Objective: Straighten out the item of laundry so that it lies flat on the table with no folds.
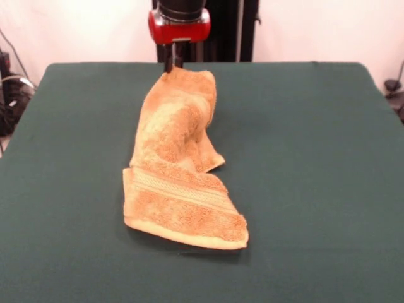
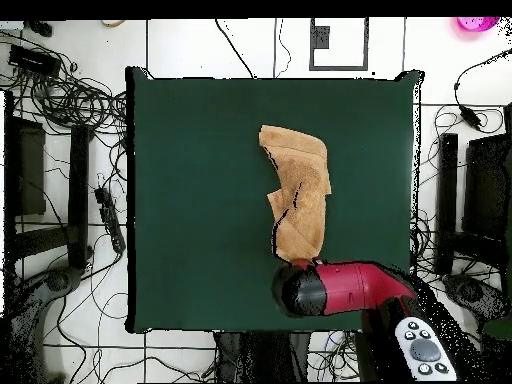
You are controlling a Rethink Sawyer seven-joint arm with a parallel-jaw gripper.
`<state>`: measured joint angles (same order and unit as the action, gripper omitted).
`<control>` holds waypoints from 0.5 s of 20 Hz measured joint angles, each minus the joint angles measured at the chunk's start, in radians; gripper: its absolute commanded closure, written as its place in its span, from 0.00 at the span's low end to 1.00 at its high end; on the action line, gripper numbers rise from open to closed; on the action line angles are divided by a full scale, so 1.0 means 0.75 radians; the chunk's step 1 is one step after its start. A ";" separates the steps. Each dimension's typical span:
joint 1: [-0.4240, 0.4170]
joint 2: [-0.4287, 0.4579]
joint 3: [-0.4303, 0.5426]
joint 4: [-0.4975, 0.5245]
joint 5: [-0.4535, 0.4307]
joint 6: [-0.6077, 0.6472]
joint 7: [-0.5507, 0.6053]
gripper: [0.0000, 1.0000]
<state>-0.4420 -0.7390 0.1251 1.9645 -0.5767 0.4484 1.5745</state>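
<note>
Front view shows the gripper [image 1: 170,65] down at the towel [image 1: 181,165]'s far end, near the far edge of the table [image 1: 315,158], and that end stands raised in a bunched ridge, so the cloth there seems pinched and lifted for drawing out, and the jaws are in view, closed on the towel's end. The near end lies flat, band stripe showing, well inside the near edge. Overhead, the towel is a long, narrow folded strip; the arm [image 2: 335,287] covers one end.
</note>
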 measured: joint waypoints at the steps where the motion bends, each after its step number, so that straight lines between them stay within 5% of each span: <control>1: -0.007 -0.014 0.000 0.017 -0.012 0.000 0.000 1.00; 10: -0.051 -0.140 -0.002 0.155 -0.124 0.000 0.000 1.00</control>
<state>-0.4804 -0.8442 0.1239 2.0807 -0.6700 0.4482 1.5745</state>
